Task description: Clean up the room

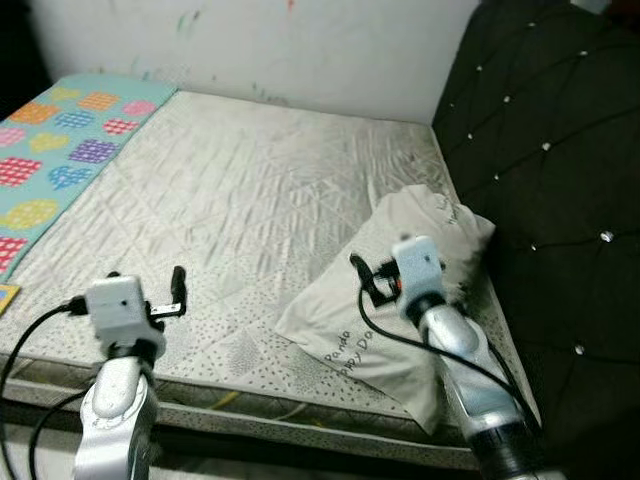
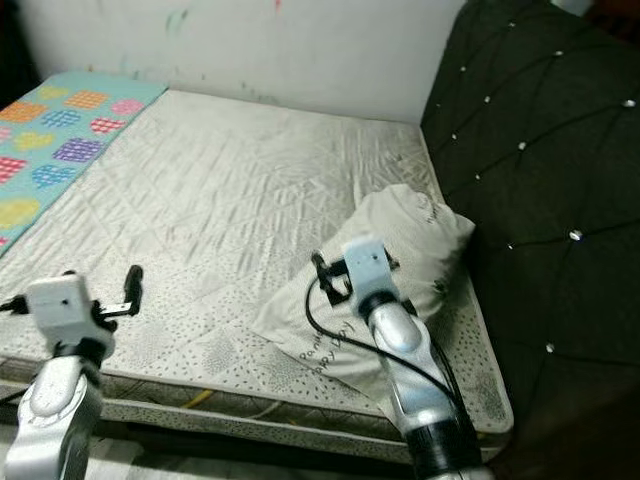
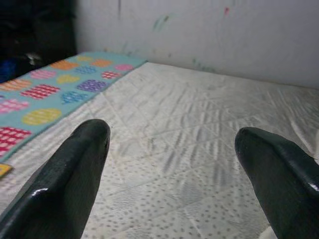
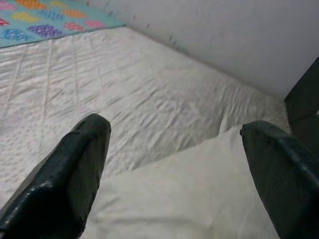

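A white pillow with printed lettering lies on the right side of a bare quilted mattress, close to the dark headboard. My right gripper hovers open just above the pillow's near half, with nothing between its fingers. My left gripper is open over the mattress near its front edge, well left of the pillow. In the left wrist view, its fingers frame empty mattress.
A teal blanket with coloured dots lies along the mattress's left side. A black tufted headboard stands at the right, and a marked white wall runs behind the bed. A yellow object shows at the left edge.
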Motion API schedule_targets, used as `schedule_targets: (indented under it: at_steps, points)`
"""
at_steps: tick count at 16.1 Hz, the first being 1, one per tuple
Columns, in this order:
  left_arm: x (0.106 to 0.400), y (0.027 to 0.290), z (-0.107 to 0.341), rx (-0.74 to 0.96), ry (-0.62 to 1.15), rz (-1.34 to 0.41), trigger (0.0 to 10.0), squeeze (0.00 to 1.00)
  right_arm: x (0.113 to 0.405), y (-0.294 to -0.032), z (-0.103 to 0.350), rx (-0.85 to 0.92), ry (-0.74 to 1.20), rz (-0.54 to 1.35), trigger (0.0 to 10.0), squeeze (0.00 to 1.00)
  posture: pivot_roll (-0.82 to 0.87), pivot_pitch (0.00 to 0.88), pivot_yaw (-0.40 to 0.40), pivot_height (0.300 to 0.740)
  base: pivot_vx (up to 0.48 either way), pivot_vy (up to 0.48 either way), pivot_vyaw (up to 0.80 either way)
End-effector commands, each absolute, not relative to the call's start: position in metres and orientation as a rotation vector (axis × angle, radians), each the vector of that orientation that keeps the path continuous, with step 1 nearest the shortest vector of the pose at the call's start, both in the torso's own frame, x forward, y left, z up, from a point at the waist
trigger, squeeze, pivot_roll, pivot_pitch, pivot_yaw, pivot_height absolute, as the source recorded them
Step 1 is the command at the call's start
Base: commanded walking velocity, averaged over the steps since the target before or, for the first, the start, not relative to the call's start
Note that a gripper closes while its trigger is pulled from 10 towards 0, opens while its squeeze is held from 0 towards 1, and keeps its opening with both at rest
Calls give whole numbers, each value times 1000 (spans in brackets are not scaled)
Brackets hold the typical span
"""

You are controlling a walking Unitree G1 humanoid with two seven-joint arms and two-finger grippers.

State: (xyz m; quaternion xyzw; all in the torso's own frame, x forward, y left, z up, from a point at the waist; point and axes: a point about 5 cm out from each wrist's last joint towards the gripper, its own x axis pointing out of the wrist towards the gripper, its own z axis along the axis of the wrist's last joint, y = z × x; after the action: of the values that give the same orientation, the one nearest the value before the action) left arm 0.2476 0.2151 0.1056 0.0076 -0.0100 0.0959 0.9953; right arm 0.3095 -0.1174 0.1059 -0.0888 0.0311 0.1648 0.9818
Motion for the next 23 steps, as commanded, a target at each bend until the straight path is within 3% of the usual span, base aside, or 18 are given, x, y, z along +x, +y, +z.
schedule_targets:
  at_steps: [1,12,19,23]
  points:
    - [247,214,110,21,-41,193,10000,0,309,-124,108,-157,68,318,10000,0,-87,0,-94,740,0,0,0]
    - [260,194,100,-10,-20,124,10000,0,310,-138,117,-179,5,239,10000,0,-141,0,-74,740,0,0,0]
    - [267,183,97,-48,-43,158,10000,0,309,-136,119,-234,19,342,10000,0,-160,0,-172,740,0,0,0]
    - [273,178,96,-31,-37,99,10000,0,307,-135,120,-175,-10,266,10000,0,-183,0,-80,740,0,0,0]
